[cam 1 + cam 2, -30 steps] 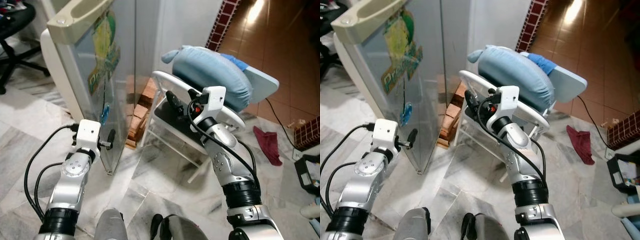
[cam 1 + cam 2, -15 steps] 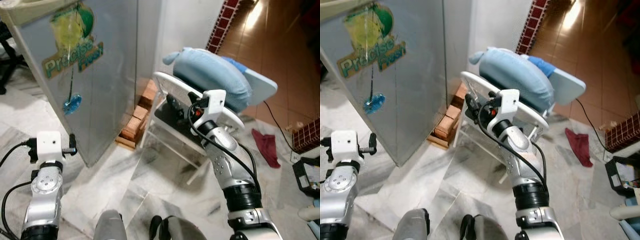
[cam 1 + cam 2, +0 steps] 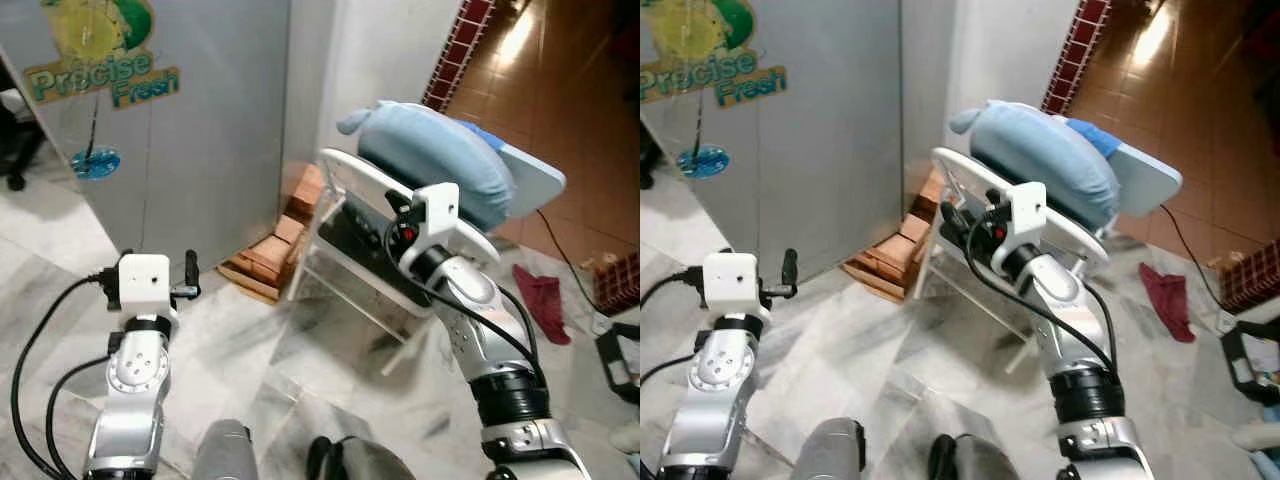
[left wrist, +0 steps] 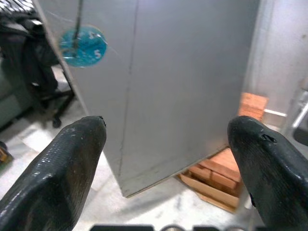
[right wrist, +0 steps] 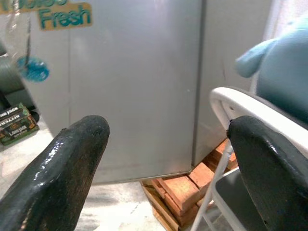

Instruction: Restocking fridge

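Left eye view, fridge [image 3: 200,130]: grey, open, fills the upper left of the frame, with a "Precise Fresh" sticker [image 3: 95,75] near the top edge.
Left eye view, bricks [image 3: 275,250]: stacked on the floor at the fridge's lower right corner, centre of frame.
Left eye view, chair [image 3: 370,215]: white, right of centre, with a blue cushion [image 3: 435,170] lying on it.
Left eye view, left gripper [image 3: 190,275]: lower left, raised in front of the fridge and apart from it; finger spread hard to judge from here.
Left eye view, right gripper [image 3: 395,215]: centre right, over the chair's dark seat.
Left eye view, cloth [image 3: 545,300]: dark red, on the floor at the right edge.
Left wrist view, left fingers [image 4: 62,168]: wide apart, nothing between them; fridge wall ahead, blue round sticker [image 4: 82,43] at upper left.
Right wrist view, right fingers [image 5: 57,173]: wide apart, holding nothing; fridge fills the upper left, the chair's rim sits at right, bricks at lower centre.
Right wrist view, box [image 5: 19,125]: small, green and black, on the floor at the left edge.
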`<state>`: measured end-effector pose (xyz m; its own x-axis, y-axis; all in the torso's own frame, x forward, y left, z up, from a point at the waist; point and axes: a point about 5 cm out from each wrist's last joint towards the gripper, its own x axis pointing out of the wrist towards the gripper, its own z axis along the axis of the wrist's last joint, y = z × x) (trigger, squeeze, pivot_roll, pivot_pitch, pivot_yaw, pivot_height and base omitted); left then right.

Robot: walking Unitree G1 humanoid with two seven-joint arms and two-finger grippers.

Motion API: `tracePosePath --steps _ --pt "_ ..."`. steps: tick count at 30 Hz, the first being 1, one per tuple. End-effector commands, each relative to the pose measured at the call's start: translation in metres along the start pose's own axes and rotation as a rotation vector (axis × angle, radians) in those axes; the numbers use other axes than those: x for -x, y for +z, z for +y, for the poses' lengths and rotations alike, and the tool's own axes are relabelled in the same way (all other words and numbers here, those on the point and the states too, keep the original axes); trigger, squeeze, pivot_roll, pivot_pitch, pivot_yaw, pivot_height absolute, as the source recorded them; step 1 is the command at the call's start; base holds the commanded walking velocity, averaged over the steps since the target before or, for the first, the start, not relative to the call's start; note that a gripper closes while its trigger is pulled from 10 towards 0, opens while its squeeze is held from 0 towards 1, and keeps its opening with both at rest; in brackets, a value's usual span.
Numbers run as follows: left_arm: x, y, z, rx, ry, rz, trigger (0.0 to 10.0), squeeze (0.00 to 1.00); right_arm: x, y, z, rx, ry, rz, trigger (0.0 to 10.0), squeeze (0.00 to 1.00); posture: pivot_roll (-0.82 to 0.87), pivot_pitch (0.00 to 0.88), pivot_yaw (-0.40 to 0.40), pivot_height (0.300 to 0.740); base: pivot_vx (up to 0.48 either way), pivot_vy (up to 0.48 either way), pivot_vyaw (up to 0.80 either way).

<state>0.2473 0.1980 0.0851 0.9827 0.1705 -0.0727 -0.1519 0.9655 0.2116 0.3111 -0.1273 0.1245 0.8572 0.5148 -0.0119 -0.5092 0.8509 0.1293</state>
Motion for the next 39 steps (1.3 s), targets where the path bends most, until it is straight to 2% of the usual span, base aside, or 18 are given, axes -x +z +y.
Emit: tracePosePath --steps 1,2,6,9,11,13,17,24,28,35,39 --pt "0.002 -0.004 0.002 -0.02 -0.007 0.021 10.0 0.0 0.001 0.004 0.003 0.031 0.013 -0.013 10.0 0.0 0.04 0.032 -0.043 0.74 0.0 0.48 0.0" --pt "0.004 -0.006 0.003 -0.017 -0.012 0.027 10.0 0.0 0.01 -0.001 -0.003 0.026 -0.038 -0.013 10.0 0.0 0.04 0.02 -0.036 0.74 0.0 0.48 0.0" --pt "0.009 -0.008 0.003 -0.015 -0.014 0.03 10.0 0.0 0.025 -0.013 -0.015 0.001 -0.168 -0.007 10.0 0.0 0.05 0.0 -0.058 0.74 0.0 0.48 0.0" --pt "0.012 -0.008 0.008 -0.01 0.014 0.025 10.0 0.0 0.04 -0.025 -0.029 -0.024 -0.353 -0.025 10.0 0.0 0.05 0.0 -0.073 0.74 0.0 0.48 0.0" --pt "0.013 -0.009 0.011 -0.005 0.021 0.026 10.0 0.0 0.046 -0.028 -0.034 -0.029 -0.448 -0.03 10.0 0.0 0.06 0.0 -0.076 0.74 0.0 0.48 0.0" --pt "0.012 -0.009 0.011 -0.004 0.018 0.022 10.0 0.0 0.048 -0.03 -0.036 -0.041 -0.486 -0.037 10.0 0.0 0.06 0.0 -0.076 0.74 0.0 0.48 -0.22" --pt "0.009 -0.004 0.008 0.004 -0.013 -0.002 10.0 0.0 0.045 -0.03 -0.029 0.009 -0.431 -0.037 10.0 0.0 0.05 0.0 -0.072 0.74 0.0 0.48 -0.67" --pt "0.007 0.0 0.013 0.005 0.017 -0.019 10.0 0.0 0.041 -0.034 -0.03 -0.016 -0.463 -0.049 10.0 0.0 0.06 0.0 -0.08 0.74 0.0 0.48 -0.8" --pt "0.008 0.0 0.013 -0.001 0.016 -0.023 10.0 0.0 0.04 -0.033 -0.028 -0.018 -0.447 -0.055 10.0 0.0 0.06 0.0 -0.082 0.74 0.0 0.48 0.0" --pt "0.007 0.0 0.014 0.026 0.028 -0.031 10.0 0.0 0.043 -0.035 -0.036 -0.057 -0.524 -0.035 10.0 0.0 0.05 0.0 -0.084 0.74 0.0 0.48 0.0" --pt "0.003 0.003 0.013 0.024 0.025 -0.048 10.0 0.0 0.04 -0.036 -0.034 -0.027 -0.512 -0.015 10.0 0.0 0.04 0.0 -0.089 0.74 0.0 0.48 0.0"
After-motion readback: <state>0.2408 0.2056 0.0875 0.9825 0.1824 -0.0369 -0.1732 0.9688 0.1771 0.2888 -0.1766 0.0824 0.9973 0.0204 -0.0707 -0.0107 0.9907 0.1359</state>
